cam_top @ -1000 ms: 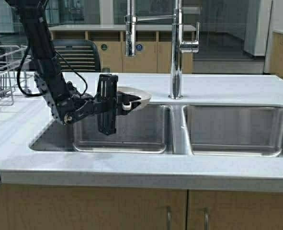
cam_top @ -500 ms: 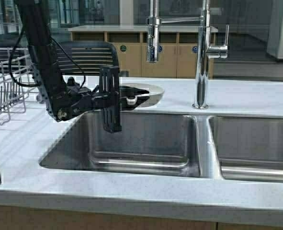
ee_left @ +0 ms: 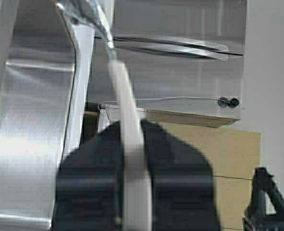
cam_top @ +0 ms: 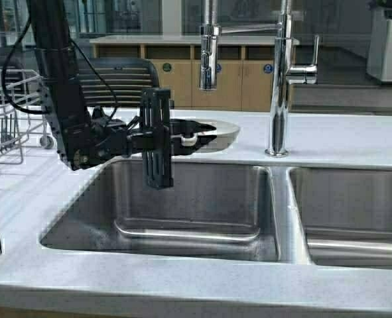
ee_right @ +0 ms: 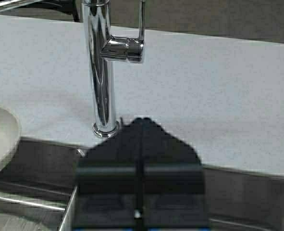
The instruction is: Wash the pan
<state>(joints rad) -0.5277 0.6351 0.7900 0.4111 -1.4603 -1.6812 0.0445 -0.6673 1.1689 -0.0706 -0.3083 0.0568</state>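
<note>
Left end effector [cam_top: 182,137] clamped on the pan [cam_top: 212,132] (white, edge-on between the fingers), held over the left sink basin [cam_top: 189,205] at its 12 o'clock rim, right end effector [ee_right: 139,192] closed, facing the faucet [ee_right: 101,67].

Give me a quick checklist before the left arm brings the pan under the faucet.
1. Left claw shut on the pan: ok; in the left wrist view its fingers clamp the white rim.
2. Pan over the left sink basin: not ok; it hangs at the back edge, partly above the counter.
3. Pan under the faucet spout: not ok; the spout sits higher and the faucet stands to the pan's right.
4. Water running: not ok; no stream shows.
5. Right claw free to work the faucet lever: ok; shut, empty, pointing toward the faucet.
</note>
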